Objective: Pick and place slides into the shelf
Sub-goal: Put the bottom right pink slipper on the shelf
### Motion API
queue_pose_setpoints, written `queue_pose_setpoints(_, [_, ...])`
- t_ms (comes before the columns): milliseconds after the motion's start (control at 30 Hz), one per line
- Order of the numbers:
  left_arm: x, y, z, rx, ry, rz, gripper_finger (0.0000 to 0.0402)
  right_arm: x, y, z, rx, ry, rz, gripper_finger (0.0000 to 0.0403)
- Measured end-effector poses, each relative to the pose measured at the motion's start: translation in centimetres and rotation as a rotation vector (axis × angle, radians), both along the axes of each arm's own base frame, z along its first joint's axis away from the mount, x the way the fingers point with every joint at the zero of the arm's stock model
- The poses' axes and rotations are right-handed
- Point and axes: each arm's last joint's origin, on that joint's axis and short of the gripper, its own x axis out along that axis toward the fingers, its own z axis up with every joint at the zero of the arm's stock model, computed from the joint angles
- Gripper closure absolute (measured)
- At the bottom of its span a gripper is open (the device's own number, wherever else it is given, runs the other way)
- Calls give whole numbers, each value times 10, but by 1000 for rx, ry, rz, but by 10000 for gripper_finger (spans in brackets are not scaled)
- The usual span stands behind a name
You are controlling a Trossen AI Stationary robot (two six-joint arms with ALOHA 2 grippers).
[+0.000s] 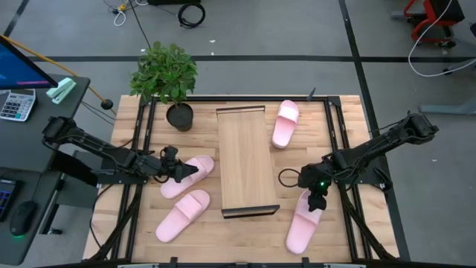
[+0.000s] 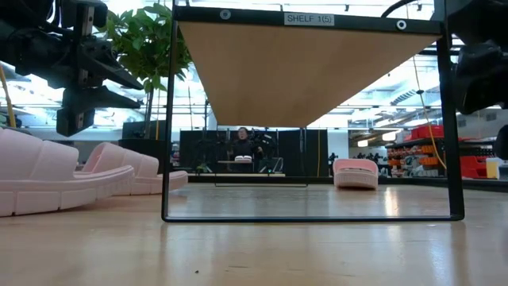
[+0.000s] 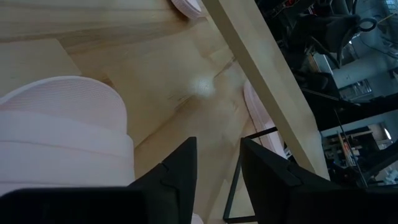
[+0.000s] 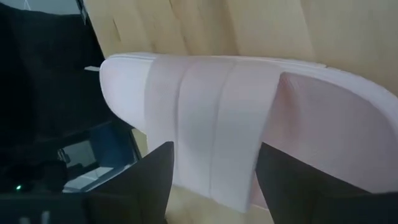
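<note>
The shelf (image 1: 245, 160), a long light-wood board with black end rails, lies in the middle of the table. One pink slide (image 1: 285, 123) lies by its far right side. Two more (image 1: 186, 176) (image 1: 182, 214) lie on its left. My left gripper (image 1: 198, 170) hovers open above the farther of these two. In the left wrist view that slide (image 3: 62, 137) lies beside the fingers, not between them. My right gripper (image 1: 315, 206) is open over the near-right slide (image 1: 303, 223). Its fingers stand on either side of the wide strap (image 4: 211, 124), and no touch shows.
A potted plant (image 1: 165, 74) stands at the far left corner of the table. A black cable loop (image 1: 286, 177) lies beside the shelf's right side. Black frame rails (image 1: 141, 149) run along both sides of the table. A side desk with a calculator (image 1: 16, 104) stands to the left.
</note>
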Motion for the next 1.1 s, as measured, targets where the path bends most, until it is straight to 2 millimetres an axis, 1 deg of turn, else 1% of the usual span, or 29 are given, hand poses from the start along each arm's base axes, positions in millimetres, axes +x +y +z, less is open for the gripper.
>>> queue_pose_setpoints(200, [0,0,0,3,0,-1,273,4,3,4,85,-16,9,204])
queue_pose_setpoints(367, [0,0,0,9,1,-3,280,10,5,9,134,-56,-27,220])
queue_pose_setpoints(567, [0,0,0,9,1,-3,277,14,8,14,179,-81,-59,225])
queue_pose_setpoints(767, [0,0,0,9,1,-3,280,11,22,18,218,-78,-20,226])
queue_pose_setpoints(900, [0,0,0,10,1,1,282,5,33,17,201,-59,2,227])
queue_pose_setpoints(1100, [0,0,0,14,1,10,278,0,44,16,129,-88,-44,229])
